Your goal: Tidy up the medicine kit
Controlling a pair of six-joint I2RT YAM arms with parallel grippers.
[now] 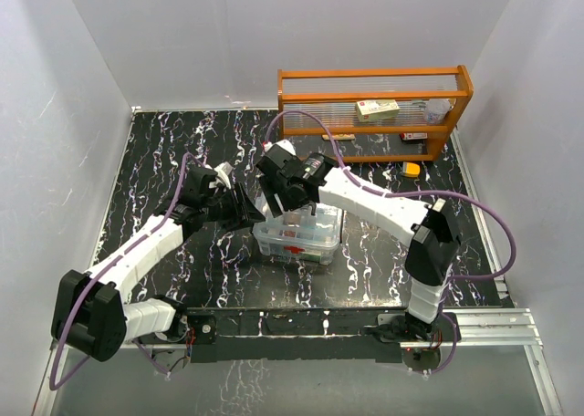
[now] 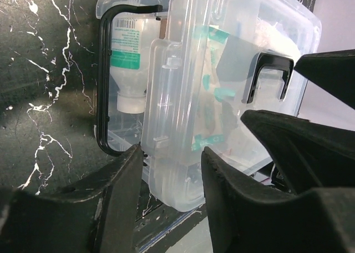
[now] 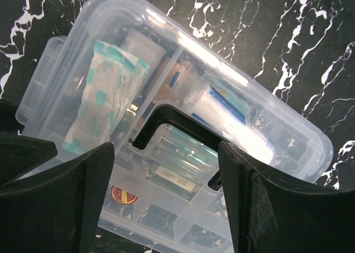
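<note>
Clear medicine kit flat on table centre. Lid rests squarely on it. Teal-marked packet, bottle inside

Both arms reach forward and inward, left hand narrowly parted, right hand spread wide, angled downward.

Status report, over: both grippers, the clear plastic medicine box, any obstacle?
Right gripper open over dark lid handle. Left gripper straddles clear plastic box end, grip unclear. No obstruction seen.

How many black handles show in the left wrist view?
2: a long handle at image left beside the bottle, a smaller handle on the lid. Others may be hidden.
</note>
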